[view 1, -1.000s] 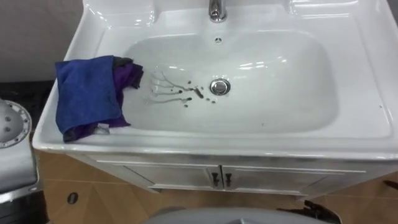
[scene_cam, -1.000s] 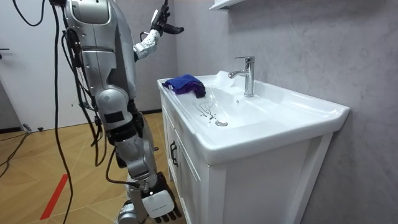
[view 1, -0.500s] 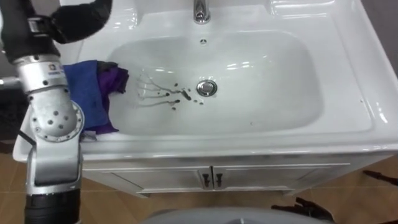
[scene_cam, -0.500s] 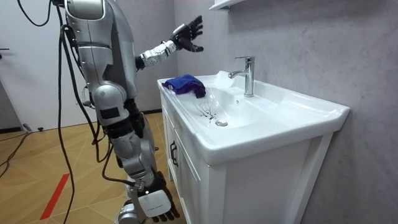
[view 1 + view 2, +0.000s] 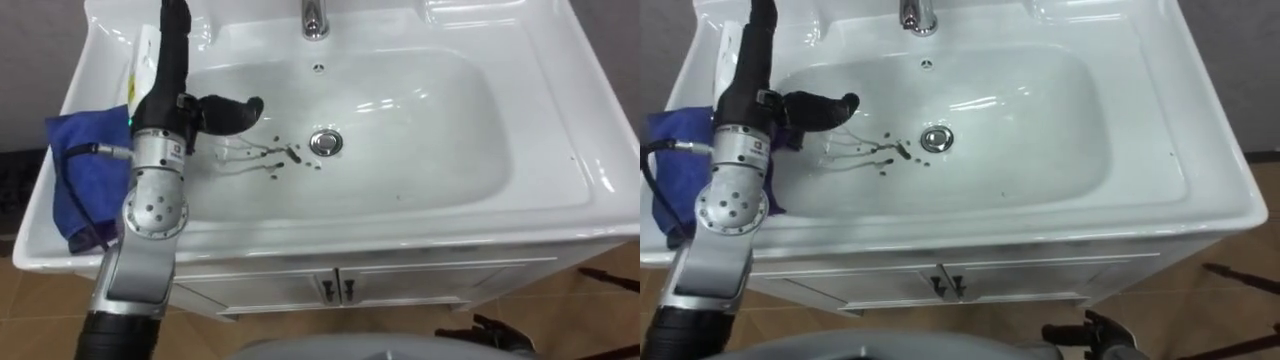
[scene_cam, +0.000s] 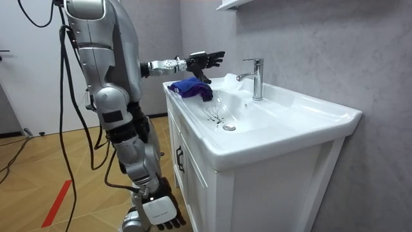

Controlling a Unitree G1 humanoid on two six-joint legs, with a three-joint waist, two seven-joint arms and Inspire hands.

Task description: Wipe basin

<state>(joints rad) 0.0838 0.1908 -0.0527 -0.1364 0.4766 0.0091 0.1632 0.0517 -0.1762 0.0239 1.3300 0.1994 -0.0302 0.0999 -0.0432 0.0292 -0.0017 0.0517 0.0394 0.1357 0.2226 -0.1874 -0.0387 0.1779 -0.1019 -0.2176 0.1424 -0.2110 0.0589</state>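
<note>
Dirty basin, cloth on its rim, one hand held out over it.

The white basin (image 5: 560, 150) has dark streaks (image 5: 275, 158) in it, just left of the drain (image 5: 324, 142), with the tap (image 5: 314, 18) at the back. The blue cloth (image 5: 85, 165) lies bunched on the basin's left rim, and part of it hangs into the bowl. The left hand (image 5: 178, 100) hangs in the air above the cloth and the basin's left side. Its fingers (image 5: 176, 30) are straight and spread, the thumb sticks out toward the drain, and it holds nothing. The robot stands in front of the basin's cupboard (image 5: 340, 285).
</note>
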